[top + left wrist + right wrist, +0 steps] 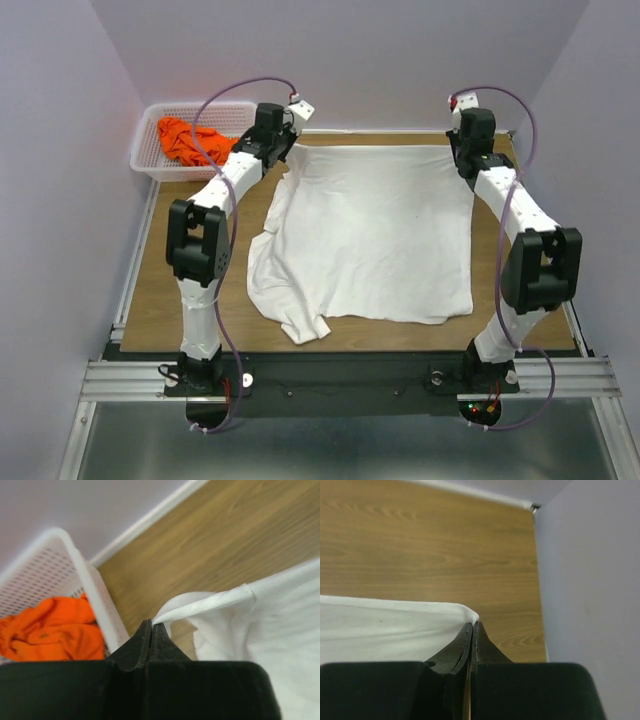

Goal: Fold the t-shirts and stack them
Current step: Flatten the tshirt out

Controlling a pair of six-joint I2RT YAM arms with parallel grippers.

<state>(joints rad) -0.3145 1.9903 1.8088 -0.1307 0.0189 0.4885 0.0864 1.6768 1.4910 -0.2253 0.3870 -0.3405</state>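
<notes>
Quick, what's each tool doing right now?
Left tool: shut on the far left corner of the white t-shirt.
Right tool: shut on its far right corner.

white t-shirt (370,230) spread mostly flat on desk (400,336), far edge taut, left side rumpled, sleeve bunched near-left; orange t-shirt (185,140) crumpled in white basket (150,170), far-left corner

white t-shirt (370,230): soft matt cloth | table (420,540): smooth wood | basket (97,600): perforated white plastic

Pale lilac walls (340,60) closely around a wood-grain tabletop (155,290)
</notes>
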